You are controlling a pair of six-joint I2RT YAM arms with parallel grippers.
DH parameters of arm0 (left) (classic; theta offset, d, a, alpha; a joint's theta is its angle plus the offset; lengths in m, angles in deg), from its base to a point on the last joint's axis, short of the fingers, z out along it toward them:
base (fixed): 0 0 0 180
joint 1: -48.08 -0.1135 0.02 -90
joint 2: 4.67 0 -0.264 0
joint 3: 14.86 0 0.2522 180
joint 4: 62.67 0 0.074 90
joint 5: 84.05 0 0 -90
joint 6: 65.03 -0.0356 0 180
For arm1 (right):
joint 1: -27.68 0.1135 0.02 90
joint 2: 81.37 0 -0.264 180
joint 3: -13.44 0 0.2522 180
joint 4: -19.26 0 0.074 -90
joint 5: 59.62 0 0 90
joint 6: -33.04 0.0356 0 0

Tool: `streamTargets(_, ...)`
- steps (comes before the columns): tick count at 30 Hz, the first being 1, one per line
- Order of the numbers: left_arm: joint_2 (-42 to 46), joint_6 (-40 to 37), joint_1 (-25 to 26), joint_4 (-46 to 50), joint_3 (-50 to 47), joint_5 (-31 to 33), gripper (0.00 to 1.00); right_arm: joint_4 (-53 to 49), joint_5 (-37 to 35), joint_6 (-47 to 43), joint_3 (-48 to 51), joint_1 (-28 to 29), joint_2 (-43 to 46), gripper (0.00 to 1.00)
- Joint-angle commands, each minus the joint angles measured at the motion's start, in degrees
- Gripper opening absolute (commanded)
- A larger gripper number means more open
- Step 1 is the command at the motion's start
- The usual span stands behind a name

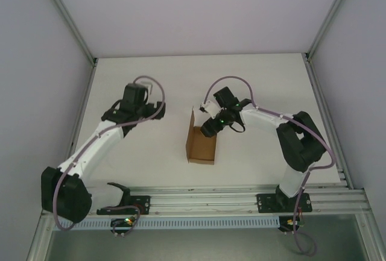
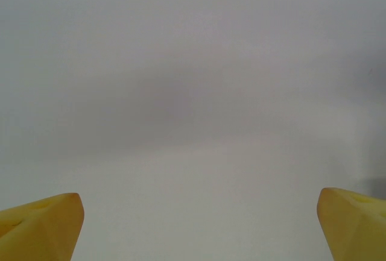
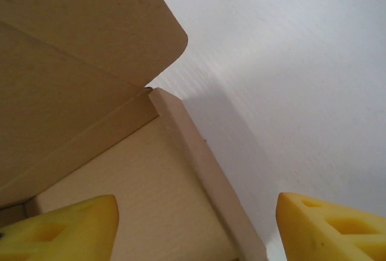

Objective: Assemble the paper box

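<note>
The paper box (image 1: 201, 143) is brown cardboard, standing partly folded in the middle of the white table, with its left flap raised. My right gripper (image 1: 209, 130) hangs over the box's far right side. In the right wrist view its yellow fingers (image 3: 72, 225) straddle the box's thin right wall (image 3: 199, 146), one inside over the box floor and one outside over the table, and neither touches the wall. A rounded flap (image 3: 90, 32) rises behind. The right gripper (image 3: 198, 213) is open. My left gripper (image 1: 137, 101) is well left of the box and stands wide open (image 2: 199, 213) over bare table.
An aluminium rail (image 1: 211, 198) runs along the near edge with both arm bases and a black bracket (image 1: 117, 198) on it. Metal frame posts (image 1: 81, 35) and pale walls enclose the table on three sides.
</note>
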Motion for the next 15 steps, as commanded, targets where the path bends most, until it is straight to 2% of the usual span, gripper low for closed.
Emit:
streamTargets(1,5.46,7.74,-0.1,-4.38,-4.31,-1.11,1.0,-1.81,-1.55,1.23,-2.88,0.9,-2.42,0.6)
streamTargets(2,6.51,8.07,-1.47,-4.08,-5.22,-0.76,1.0,-1.46,-2.74,2.11,-3.04,1.13,-2.94,0.58)
streamTargets(6,9.94,7.84,-1.72,-3.17,-6.96,0.11,1.0,-1.08,-5.0,3.81,-2.15,1.73,-3.73,0.57)
streamTargets(9,11.51,7.55,-1.77,-3.4,-7.83,-0.11,1.0,-0.31,-6.84,5.47,-0.86,2.06,-3.26,0.42)
streamTargets(11,11.77,7.63,-1.76,-3.51,-8.1,-0.34,1.0,1.24,-8.0,6.77,0.36,2.19,-2.14,0.28)
streamTargets(15,11.34,8.0,-1.72,-3.67,-8.03,-1.08,1.0,4.23,-10.65,10.1,3.07,2.67,0.72,0.15)
